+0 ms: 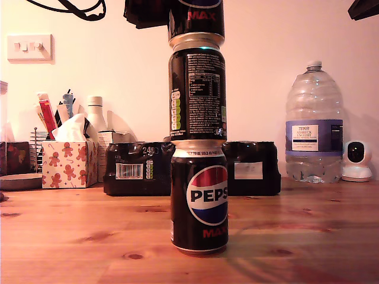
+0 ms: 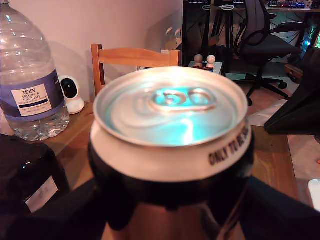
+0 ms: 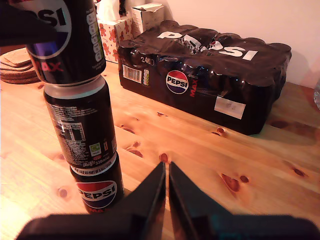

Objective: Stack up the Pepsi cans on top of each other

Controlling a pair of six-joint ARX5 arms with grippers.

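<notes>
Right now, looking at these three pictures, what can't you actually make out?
- The top can: its upper part is cut off by the exterior view's top edge.
- My first gripper: in the first wrist view its jaws are only a dark blur around that can.
- The multipack: its middle hides behind the bottom can in the exterior view.
- The water bottle: the label's small print is too small to read.

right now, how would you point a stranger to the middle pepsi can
Find the wooden table and the column of three black cans standing at its middle in the exterior view, in front of the shrink-wrapped multipack. The middle can sits on the bottom can. Unlike the bottom can's globe logo, it shows the exterior view white nutrition text.
</notes>
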